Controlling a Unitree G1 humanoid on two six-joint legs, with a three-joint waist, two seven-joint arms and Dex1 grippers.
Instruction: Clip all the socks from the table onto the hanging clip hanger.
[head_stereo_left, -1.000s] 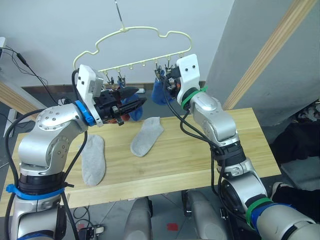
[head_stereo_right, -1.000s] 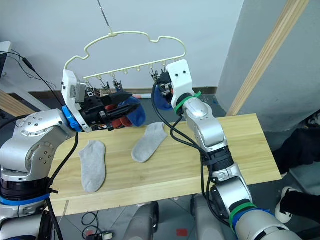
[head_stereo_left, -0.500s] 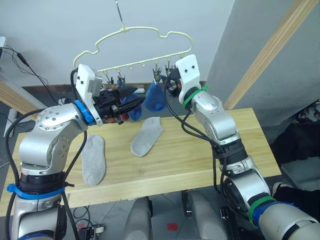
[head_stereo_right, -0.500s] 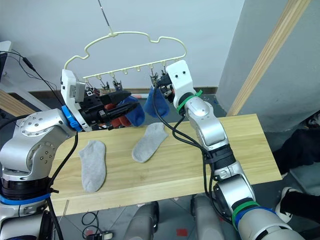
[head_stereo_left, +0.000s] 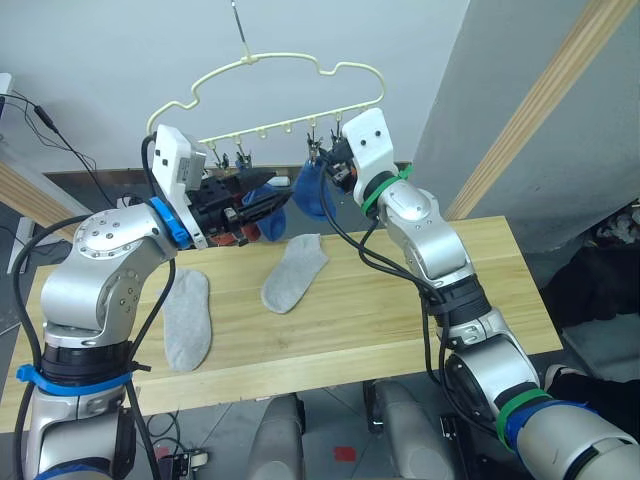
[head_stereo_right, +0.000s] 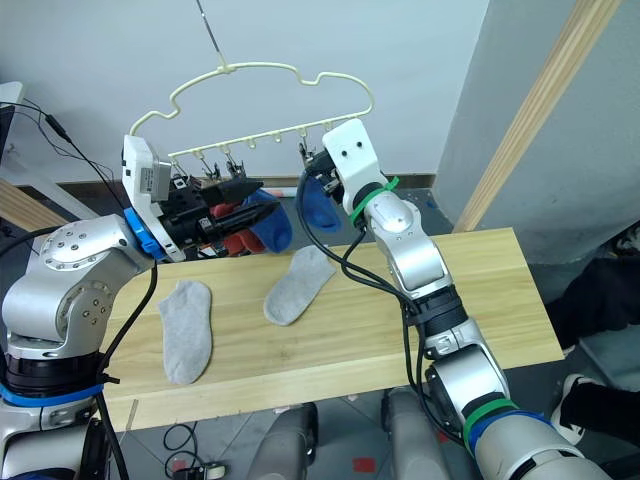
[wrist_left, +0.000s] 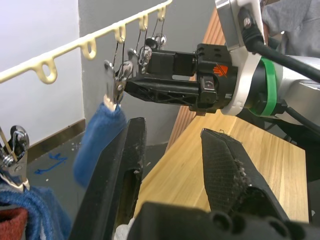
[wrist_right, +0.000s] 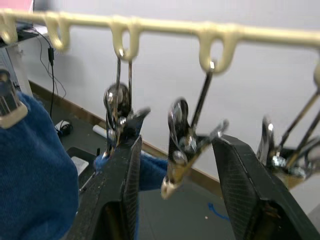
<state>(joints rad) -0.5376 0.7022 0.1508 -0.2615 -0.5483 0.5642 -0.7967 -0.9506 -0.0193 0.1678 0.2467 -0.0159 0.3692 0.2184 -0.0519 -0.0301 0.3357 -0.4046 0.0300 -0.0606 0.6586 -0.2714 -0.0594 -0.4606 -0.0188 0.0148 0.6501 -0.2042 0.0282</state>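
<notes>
Our right gripper (wrist_right: 175, 200) stands open up at the clip hanger (head_stereo_left: 290, 72), its jaws bracketing one dangling empty clip (wrist_right: 182, 150) on the bottom bar, and a clip just outside one jaw holds a blue sock (head_stereo_left: 308, 190) by its edge. Our left gripper (wrist_left: 172, 165) is open too, jaws spread with nothing between them. The hung blue sock lies just beyond one of its fingers (wrist_left: 117, 175). A second blue sock (head_stereo_right: 268, 225) and a rust red sock (head_stereo_right: 232, 243) hang just past that gripper, under clips further along the bar.

Two light grey socks remain on the table (head_stereo_left: 420, 320). One grey sock (head_stereo_left: 187, 318) lies below our left gripper. The other grey sock (head_stereo_left: 295, 272) lies between the two arms, well below both sets of jaws.

We judge these socks light, soft and limp; they will fold and sag when lifted. The cuff edge is the best hold, since it leaves a free margin to feed into a clip. The clips look small and sprung, and they swing freely when pushed.

The left gripper covers much of the red and blue hanging socks, so we cannot count them or see how they are clipped.
</notes>
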